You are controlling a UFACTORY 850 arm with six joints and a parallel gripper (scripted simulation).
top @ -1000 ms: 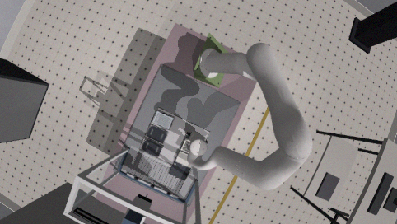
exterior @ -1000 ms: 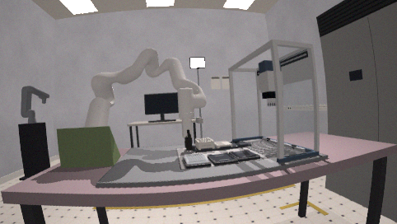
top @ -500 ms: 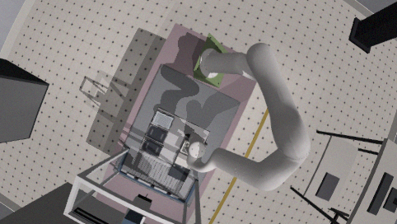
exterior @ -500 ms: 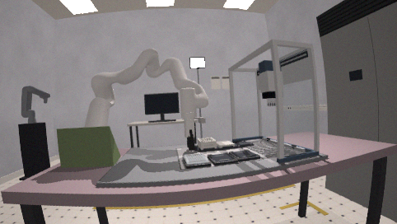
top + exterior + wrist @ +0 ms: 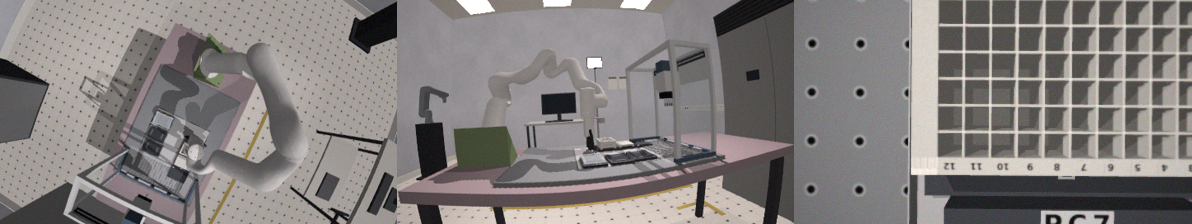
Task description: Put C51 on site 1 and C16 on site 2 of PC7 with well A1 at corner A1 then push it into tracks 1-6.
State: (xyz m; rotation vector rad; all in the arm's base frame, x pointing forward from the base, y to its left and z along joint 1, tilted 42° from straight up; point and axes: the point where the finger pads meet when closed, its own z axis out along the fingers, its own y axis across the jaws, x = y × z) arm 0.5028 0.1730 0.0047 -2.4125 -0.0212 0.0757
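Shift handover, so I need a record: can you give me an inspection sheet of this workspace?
Surface: pink table carrying a grey mat.
Job's things: deep-well block sits on carrier PC7, column numbers toward its label; light plate in the nearest nest.
Clutter: green block by the arm's base.
Grippers: gripper open, holding nothing, at the block's column-12 end.
Cables: nothing seen.
Surroundings: instrument frame; monitor behind.

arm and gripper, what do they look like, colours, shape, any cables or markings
The arm is plain light grey-white, built of thick, smooth, rounded tube segments with bulbous joints. No cables or markings show on it. The gripper at its tip is small and dark, nearly black; finer detail is too small to tell.
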